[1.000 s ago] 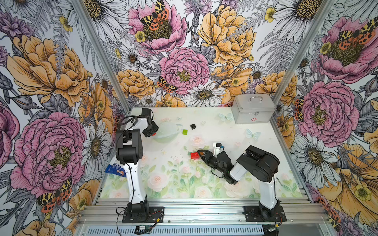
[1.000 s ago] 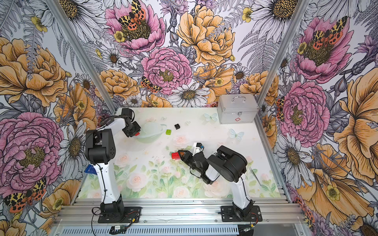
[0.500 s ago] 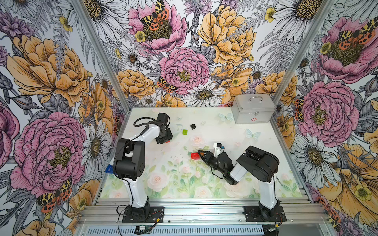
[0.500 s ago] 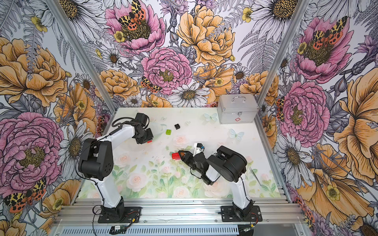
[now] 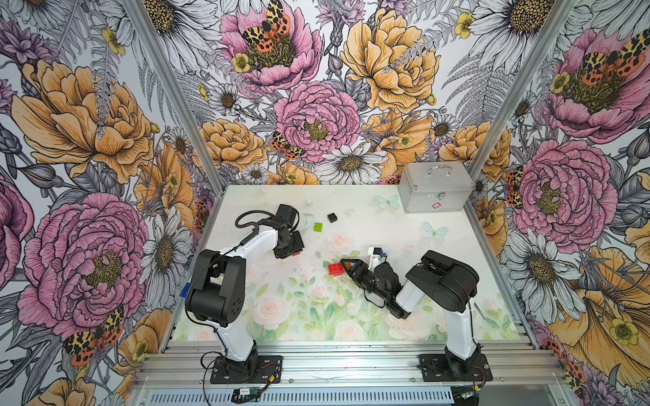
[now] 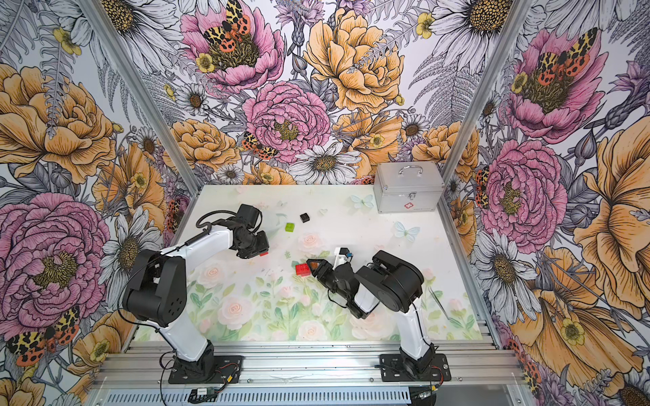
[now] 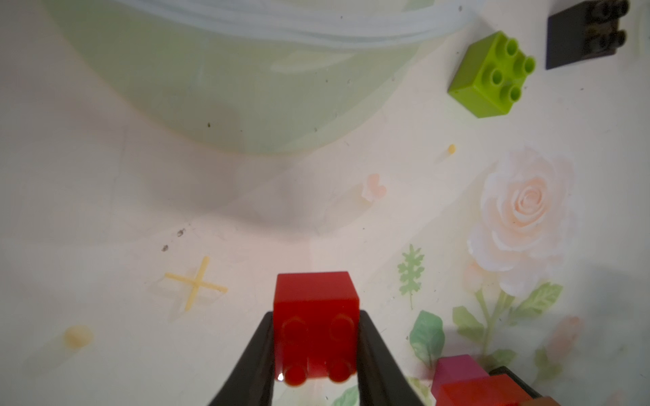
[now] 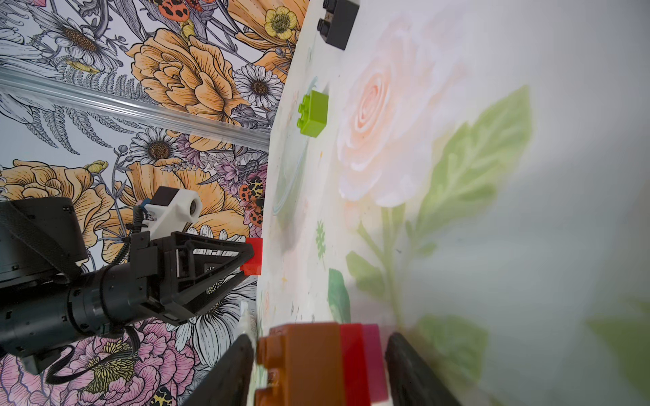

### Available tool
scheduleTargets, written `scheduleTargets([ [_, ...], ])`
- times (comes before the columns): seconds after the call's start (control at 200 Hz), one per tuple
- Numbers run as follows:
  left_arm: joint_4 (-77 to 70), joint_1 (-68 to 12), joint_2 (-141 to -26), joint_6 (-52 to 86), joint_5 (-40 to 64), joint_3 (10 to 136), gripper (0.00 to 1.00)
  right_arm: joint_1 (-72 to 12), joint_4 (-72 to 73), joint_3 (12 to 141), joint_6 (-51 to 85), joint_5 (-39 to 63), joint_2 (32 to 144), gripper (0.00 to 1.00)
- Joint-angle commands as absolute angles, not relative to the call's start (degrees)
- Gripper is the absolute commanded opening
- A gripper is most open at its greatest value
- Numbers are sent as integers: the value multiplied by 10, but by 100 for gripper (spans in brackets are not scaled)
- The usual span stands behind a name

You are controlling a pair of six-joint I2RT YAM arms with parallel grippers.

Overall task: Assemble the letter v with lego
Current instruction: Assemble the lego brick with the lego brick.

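Note:
My left gripper (image 7: pixel 316 318) is shut on a square red brick (image 7: pixel 316 305) and hovers left of the table's middle in both top views (image 5: pixel 296 250) (image 6: pixel 263 250). My right gripper (image 8: pixel 320 340) is open, with one jaw on each side of a stack of orange-brown (image 8: pixel 302 362), red (image 8: pixel 351 362) and pink (image 8: pixel 373 358) bricks. A small gap shows beside each finger. That stack lies mid-table (image 5: pixel 336 269) (image 6: pixel 302 269). A lime-green brick (image 5: pixel 318 227) (image 7: pixel 492 79) and a black brick (image 5: pixel 331 218) (image 7: pixel 584 35) lie loose farther back.
A silver metal case (image 5: pixel 436 193) (image 6: pixel 408 193) stands at the back right corner. Floral walls close in the table on three sides. A faint clear round shape (image 7: pixel 228 81) lies on the mat near the left gripper.
The left arm has swung from the left toward the middle, carrying the red brick. The right gripper's jaws have widened around the stack and stayed in place.

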State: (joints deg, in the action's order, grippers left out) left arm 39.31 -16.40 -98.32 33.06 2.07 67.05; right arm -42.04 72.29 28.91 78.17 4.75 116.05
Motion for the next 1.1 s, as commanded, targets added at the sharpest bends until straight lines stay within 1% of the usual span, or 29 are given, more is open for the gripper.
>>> scheduleTargets([
  [0.0,375,-173,-948,344,35,653,29,-423,685,290,788,54,1174,67],
  [0.04,373,-177,-942,347,34,647,29,-424,685,291,793,55,1175,69],
  [0.425,355,-196,-926,361,42,620,30,-431,683,301,814,59,1179,69],
  [0.575,350,-202,-916,367,44,607,29,-432,685,303,816,58,1183,62],
  [0.64,349,-207,-908,372,43,600,29,-434,685,303,816,56,1184,55],
  [0.715,348,-216,-895,381,41,590,29,-435,685,302,816,55,1186,52],
  [1.096,327,-285,-819,449,29,536,28,-443,678,297,803,39,1193,50],
])
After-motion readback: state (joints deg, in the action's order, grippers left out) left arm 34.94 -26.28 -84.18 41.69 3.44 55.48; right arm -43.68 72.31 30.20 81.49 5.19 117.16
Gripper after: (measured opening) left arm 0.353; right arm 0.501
